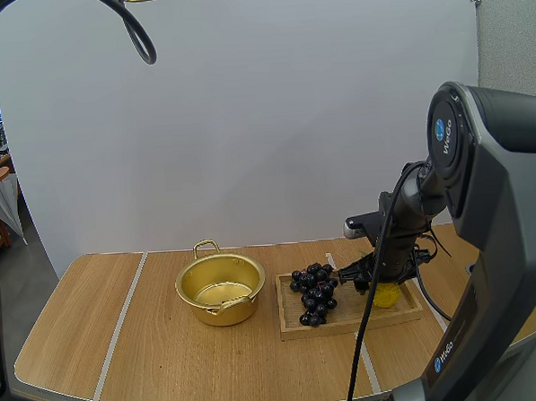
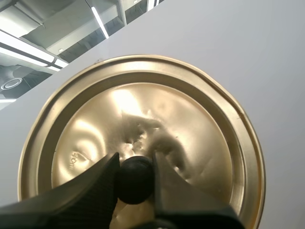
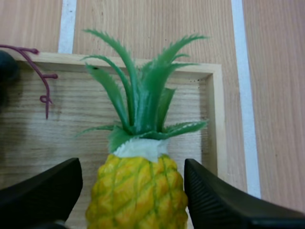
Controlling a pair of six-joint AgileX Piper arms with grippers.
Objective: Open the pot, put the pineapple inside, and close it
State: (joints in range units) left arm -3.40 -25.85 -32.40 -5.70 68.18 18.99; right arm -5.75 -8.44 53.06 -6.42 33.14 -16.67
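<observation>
The left gripper (image 2: 136, 177) pinches the lid (image 2: 190, 114) by its knob (image 2: 135, 183), leaving the pot (image 1: 221, 290) open, while the right gripper (image 3: 133, 183), fingers spread, straddles the pineapple (image 3: 138, 200) to grasp it.

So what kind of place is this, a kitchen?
Probably a robot test bench, not a kitchen: a robot arm works over a table, with a toy-looking pineapple and grapes on a tray beside a gold pot.

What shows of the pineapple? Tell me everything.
The pineapple looks plastic: a yellow body scored with green lines, a white collar, a crown of spiky green leaves. It appears to lie in the wooden tray, near one corner, between the fingers of the open right pincer; whether they touch it is unclear.
</observation>
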